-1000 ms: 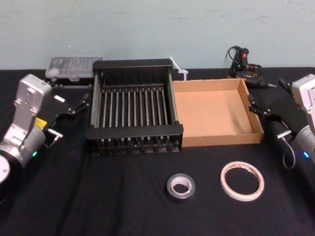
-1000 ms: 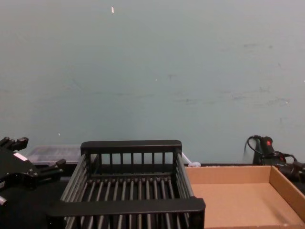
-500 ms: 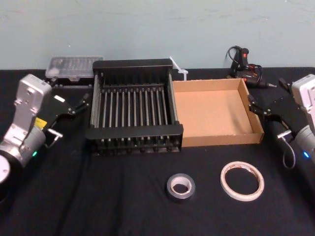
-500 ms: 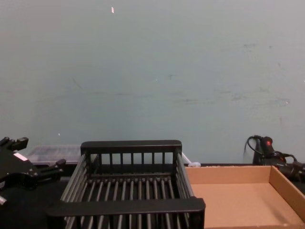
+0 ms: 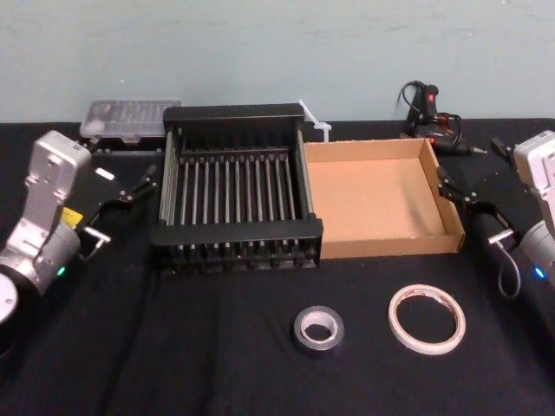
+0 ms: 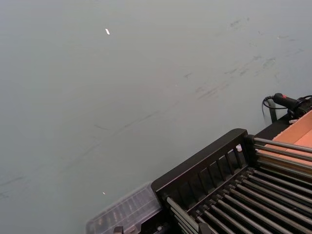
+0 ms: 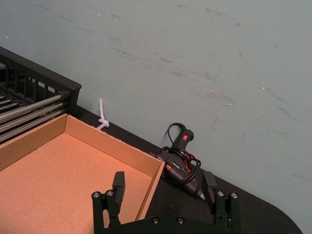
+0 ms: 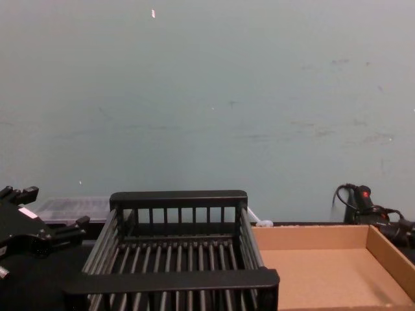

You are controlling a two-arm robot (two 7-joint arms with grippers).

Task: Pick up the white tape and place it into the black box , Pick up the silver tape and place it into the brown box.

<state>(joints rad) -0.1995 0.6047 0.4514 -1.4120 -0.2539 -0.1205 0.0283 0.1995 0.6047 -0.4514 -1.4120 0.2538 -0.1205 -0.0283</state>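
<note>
A black cloth covers the counter (image 5: 217,364) before a pale green wall (image 5: 277,52) (scuffed in places). The black box (image 5: 234,186) touches the brown box (image 5: 381,208). The silver tape (image 5: 317,329) and white tape (image 5: 426,319) lie flat nearer the robot. The left gripper (image 5: 146,180) and right gripper (image 7: 162,189) hover at the sides, fingers open, holding nothing.

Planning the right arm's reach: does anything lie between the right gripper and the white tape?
Nothing visible does. The right gripper hovers open beside the brown box, and only bare black cloth separates it from the white tape.
</note>
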